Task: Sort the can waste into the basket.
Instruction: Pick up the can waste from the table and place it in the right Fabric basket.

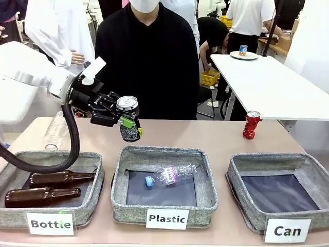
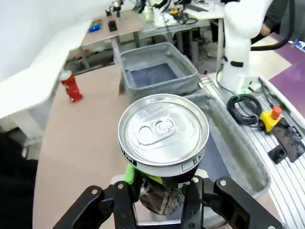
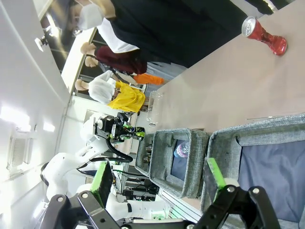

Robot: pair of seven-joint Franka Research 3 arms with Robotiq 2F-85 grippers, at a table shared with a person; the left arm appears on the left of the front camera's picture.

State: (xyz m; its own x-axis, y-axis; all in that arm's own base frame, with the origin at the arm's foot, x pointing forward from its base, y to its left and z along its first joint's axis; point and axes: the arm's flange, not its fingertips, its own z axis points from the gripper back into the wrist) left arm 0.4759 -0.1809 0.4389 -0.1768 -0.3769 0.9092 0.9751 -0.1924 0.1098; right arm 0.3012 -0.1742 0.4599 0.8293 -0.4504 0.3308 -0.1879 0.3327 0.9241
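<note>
Along the near edge stand three grey woven-fabric rectangular baskets. The left one is labelled "Bottle" (image 1: 51,156) and holds two brown glass bottles (image 1: 43,195). The middle one is labelled "Plastic" (image 1: 163,153) and holds a clear plastic bottle with a blue cap (image 1: 169,176). The right one is labelled "Can" (image 1: 267,158), and its dark floor is bare, so neither can is sorted yet. The right gripper (image 3: 157,176) hangs beside that right basket with its jaws spread wide and nothing between them. If the other arm reaches across to drop its load there, the space above the basket is clear. A little farther back, just beyond the far left corner of the middle basket, the left gripper (image 1: 127,123) is clamped tight on the crumpled lower body of the crushed black-and-silver drink can (image 1: 127,104) and holds it clear of the table, lid up. The green pads grip a dented, uneven surface low on the can, so it could twist or slip out. The likely path to the right passes over the middle basket, and a slip there would put the can among the plastic. The arm's black hose (image 1: 73,146) droops in the air above the left basket and might drag it. Farther right on the table stands the crushed red drink can with a silver top (image 1: 251,125), upright on a pinched waist, well apart from everything else. A passing arm could easily topple it and send it rolling off the far edge. Beyond the table sits a person in black (image 1: 149,62), close to any wide swing.
</note>
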